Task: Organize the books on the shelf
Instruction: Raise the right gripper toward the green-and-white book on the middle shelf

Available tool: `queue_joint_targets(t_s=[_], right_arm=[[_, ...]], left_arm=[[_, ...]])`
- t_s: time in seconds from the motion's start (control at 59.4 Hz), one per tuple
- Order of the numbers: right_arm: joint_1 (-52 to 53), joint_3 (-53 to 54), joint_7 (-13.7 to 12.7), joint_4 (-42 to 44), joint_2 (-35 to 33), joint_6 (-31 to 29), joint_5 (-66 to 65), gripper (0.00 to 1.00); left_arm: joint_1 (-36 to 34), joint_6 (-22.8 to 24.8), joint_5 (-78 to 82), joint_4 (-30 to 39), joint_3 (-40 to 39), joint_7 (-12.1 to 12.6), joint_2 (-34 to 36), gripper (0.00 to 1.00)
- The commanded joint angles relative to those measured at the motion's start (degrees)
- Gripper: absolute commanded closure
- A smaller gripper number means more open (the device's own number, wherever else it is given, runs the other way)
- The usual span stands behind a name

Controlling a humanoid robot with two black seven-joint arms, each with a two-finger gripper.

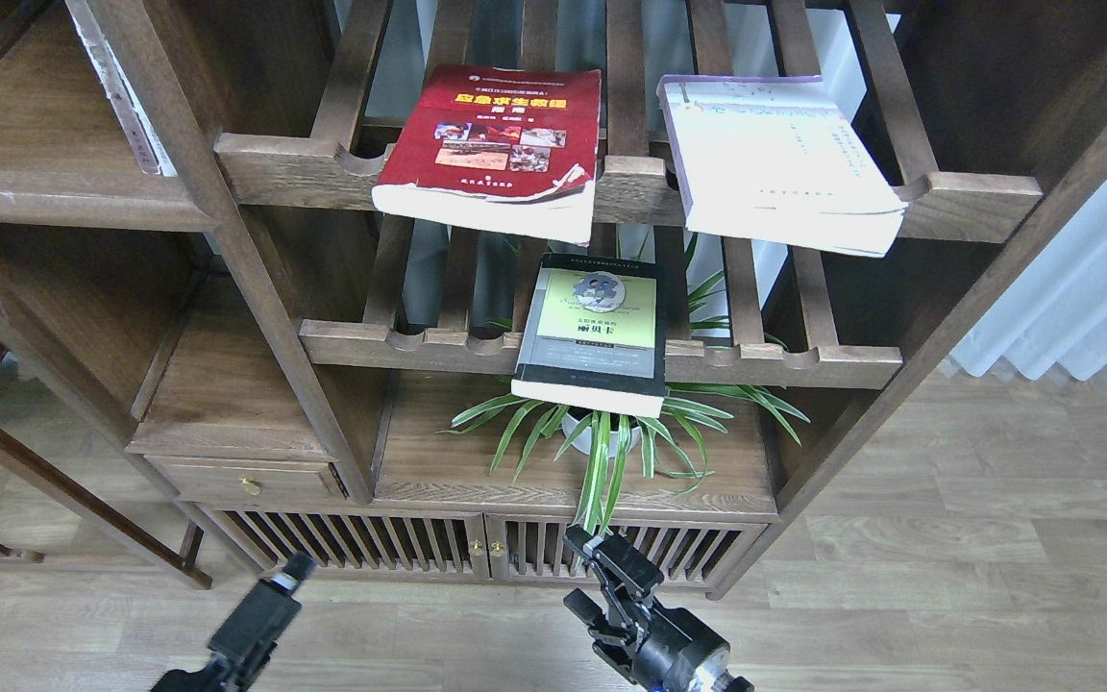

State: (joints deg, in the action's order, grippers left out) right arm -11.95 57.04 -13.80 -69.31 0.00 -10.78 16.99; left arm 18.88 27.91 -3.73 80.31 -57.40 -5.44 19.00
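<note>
Three books lie flat on slatted racks. The red book with a yellow title overhangs the upper rack's front rail on the left. On the same rack to the right rests the white book with a lavender spine. The dark grey book with a yellow-green panel sits on the lower rack, jutting over its rail. The solid dark-brown shelf is at the upper left. Both grippers hang low, in front of the cabinet doors and far from the books. My right gripper is open and empty. My left gripper looks dark and narrow.
A thin worn white-spined book leans on the left shelf. A spider plant in a white pot stands on the board under the grey book. Below are a drawer with a brass knob and slatted doors. Wood floor lies in front.
</note>
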Motion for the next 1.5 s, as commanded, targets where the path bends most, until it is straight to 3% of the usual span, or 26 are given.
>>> queue_joint_targets(t_s=[0.0, 0.337, 0.741, 1.01, 1.364, 1.482], right_arm=[[1.2, -0.3, 0.2, 1.1, 0.0, -2.6, -0.5, 0.0], [2.5, -1.3, -0.4, 7.4, 0.0, -17.2, -2.7, 0.0], [3.6, -6.5, 0.2, 11.7, 0.0, -17.2, -2.8, 0.0], [10.8, -9.1, 7.6, 8.7, 0.0, -17.2, -1.4, 0.0], [17.2, -14.2, 8.0, 9.2, 0.0, -17.2, -2.0, 0.0], [19.7, -13.4, 11.2, 9.3, 0.0, -17.2, -1.6, 0.0]], left_arm=[[0.2, 0.1, 0.0, -0.6, -0.2, -1.1, -0.4, 0.0], [-0.6, 0.1, 0.4, -1.8, -0.3, -1.9, 0.1, 0.0], [-0.2, 0.1, 0.4, -3.8, -4.0, -1.9, 0.8, 0.0], [-0.1, 0.1, 0.3, -4.8, -7.6, -1.8, 1.2, 0.0], [-0.3, 0.1, 0.1, -6.0, -8.3, -1.8, 1.1, 0.0], [-0.2, 0.1, 0.1, -6.1, -8.5, -1.8, 1.2, 0.0]])
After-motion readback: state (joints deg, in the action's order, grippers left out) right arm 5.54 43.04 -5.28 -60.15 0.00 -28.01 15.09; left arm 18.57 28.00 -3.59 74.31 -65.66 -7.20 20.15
